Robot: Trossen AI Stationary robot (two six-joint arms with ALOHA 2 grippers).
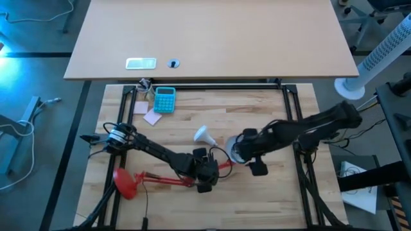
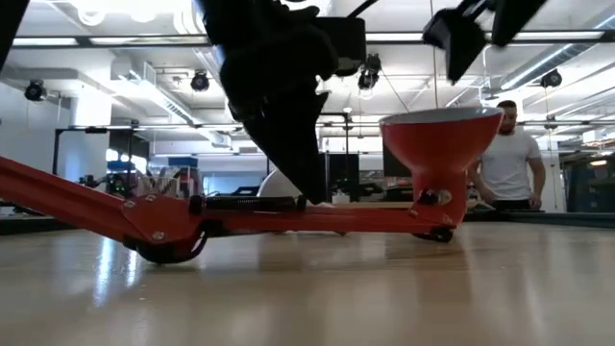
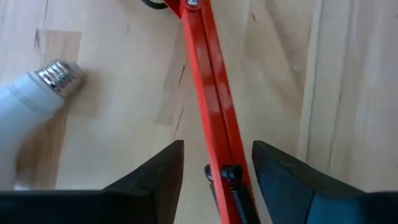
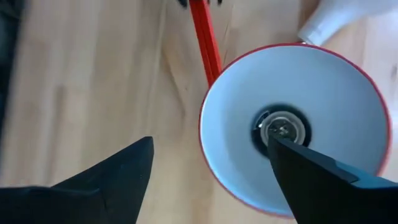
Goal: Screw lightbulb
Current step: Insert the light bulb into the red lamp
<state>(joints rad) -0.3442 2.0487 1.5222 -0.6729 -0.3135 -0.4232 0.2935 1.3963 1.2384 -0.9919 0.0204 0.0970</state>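
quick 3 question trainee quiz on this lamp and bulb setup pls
1. True or false: the lightbulb is already screwed into the lamp shade.
2. Which claw straddles the red lamp arm? A) left claw B) right claw
3. Fill in: the socket inside the shade is ____.

Key: 1 false, the bulb lies on the table beside the shade. 2 A. 3 empty.
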